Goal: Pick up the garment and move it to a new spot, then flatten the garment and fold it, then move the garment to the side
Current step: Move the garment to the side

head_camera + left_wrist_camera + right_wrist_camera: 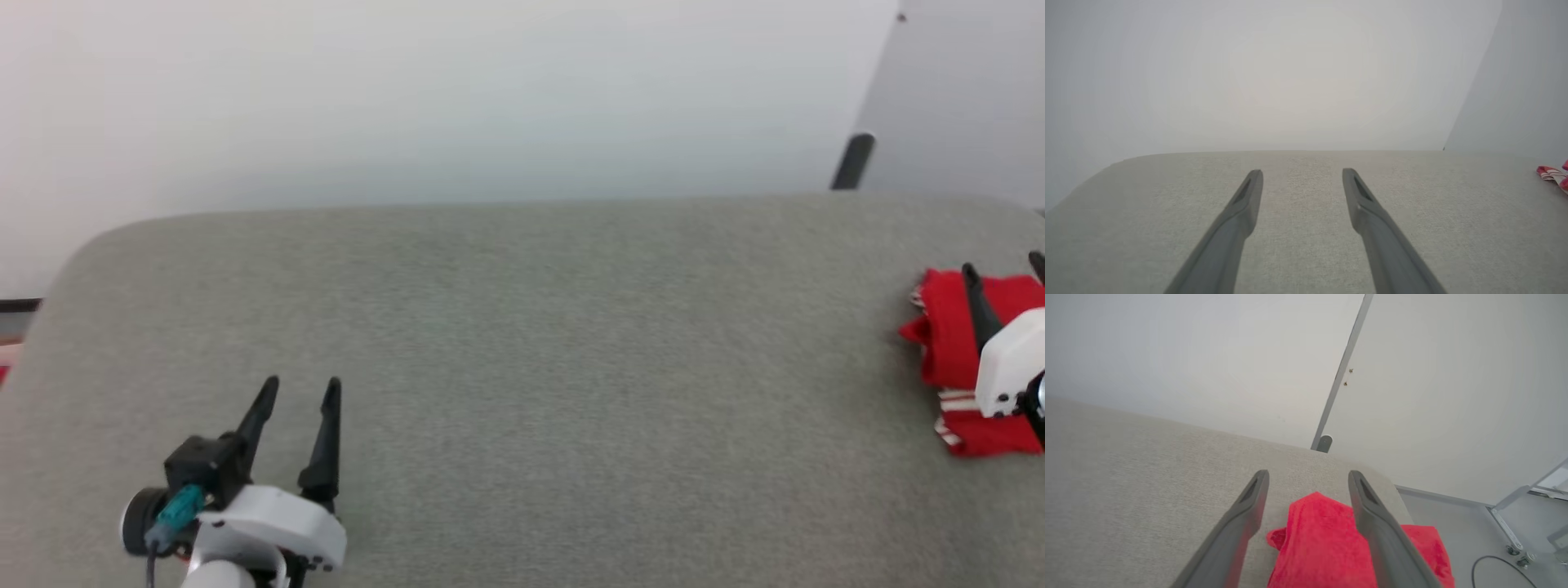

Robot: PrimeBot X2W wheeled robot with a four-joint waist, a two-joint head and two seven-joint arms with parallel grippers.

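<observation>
At far right of the head view, on the surface (522, 367): garment (947, 327), beneath right gripper (1002, 263). At lower left, well apart: left gripper (302, 382). Behind, across the top: wall (408, 98).

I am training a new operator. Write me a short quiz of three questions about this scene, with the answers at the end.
1. Fill in the missing word: the jaws of the left gripper stand ____, with nothing between them.
2. True or false: the garment lies near the left end of the grey surface, as the head view shows it.
3. Which one is over the garment?
A. the left gripper
B. the right gripper
C. both of them

Key: 1. open; 2. false, it lies near the right end; 3. B.
</observation>
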